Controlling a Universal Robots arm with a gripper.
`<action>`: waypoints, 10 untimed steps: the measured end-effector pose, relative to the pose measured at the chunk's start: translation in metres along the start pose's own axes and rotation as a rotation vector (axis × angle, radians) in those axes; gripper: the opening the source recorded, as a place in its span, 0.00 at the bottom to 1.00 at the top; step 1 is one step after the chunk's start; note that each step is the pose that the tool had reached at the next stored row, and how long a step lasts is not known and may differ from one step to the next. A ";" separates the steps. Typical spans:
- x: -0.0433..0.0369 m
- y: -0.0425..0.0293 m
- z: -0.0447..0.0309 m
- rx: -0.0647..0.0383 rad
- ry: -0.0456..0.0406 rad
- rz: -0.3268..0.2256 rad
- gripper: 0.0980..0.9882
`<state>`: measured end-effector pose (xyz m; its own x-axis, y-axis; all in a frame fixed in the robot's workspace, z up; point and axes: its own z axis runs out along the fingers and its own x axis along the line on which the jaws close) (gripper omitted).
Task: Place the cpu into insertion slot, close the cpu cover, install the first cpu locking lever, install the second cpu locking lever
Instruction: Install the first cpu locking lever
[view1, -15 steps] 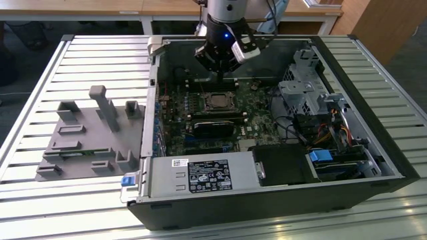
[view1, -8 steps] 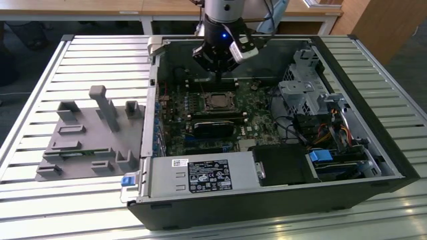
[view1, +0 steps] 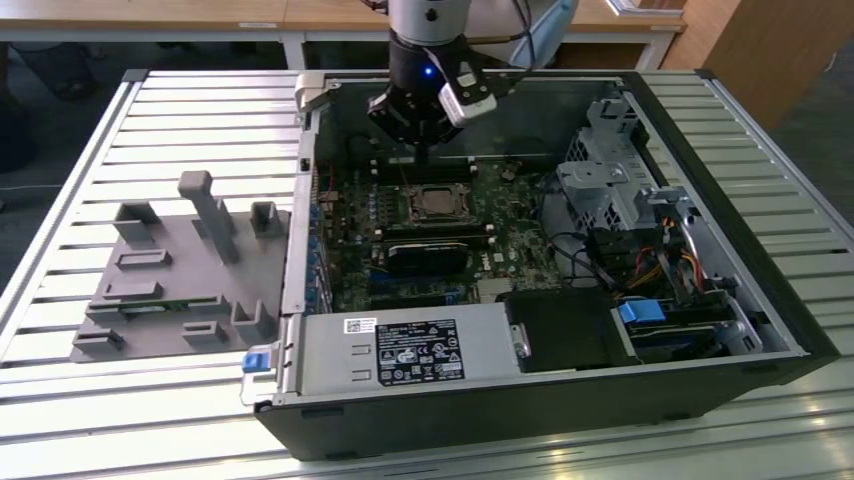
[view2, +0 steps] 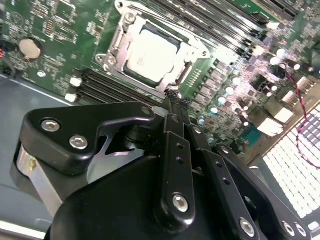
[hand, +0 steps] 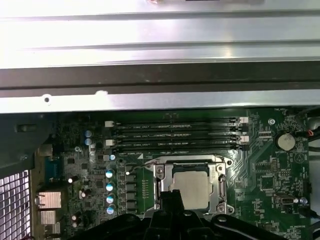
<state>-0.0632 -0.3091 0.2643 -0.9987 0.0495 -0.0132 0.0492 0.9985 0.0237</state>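
The cpu (view2: 152, 52) lies flat in the insertion slot (hand: 157, 171) on the green board, its pale metal face showing. The silvery cpu cover (view2: 119, 44) lies down around it, with the chip showing through its window. My black gripper (view2: 174, 95) hangs just above the board with its fingers shut and nothing between them, its tips at one edge of the socket. In the first wrist view the cpu (hand: 193, 184) sits just beyond my gripper (hand: 170, 195). In the exterior view my gripper (view1: 422, 162) hovers over the board just behind the socket (view1: 411, 192).
The open computer case (view1: 747, 300) surrounds the board. Black memory slots (hand: 175, 135) run beside the socket. A drive cage (view1: 601, 180) and cables (view1: 654, 265) fill the exterior view's right. A power supply (view1: 400, 355) sits in front, and a grey fixture (view1: 174, 270) lies outside.
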 end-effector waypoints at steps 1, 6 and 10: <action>0.0023 -0.0001 0.0000 0.000 -0.0040 0.000 0.01; 0.0104 -0.0005 0.0005 -0.001 -0.0159 -0.004 0.01; 0.0185 -0.0008 0.0012 -0.001 -0.0167 -0.003 0.01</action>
<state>-0.0816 -0.3089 0.2628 -0.9985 0.0465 -0.0299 0.0458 0.9986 0.0248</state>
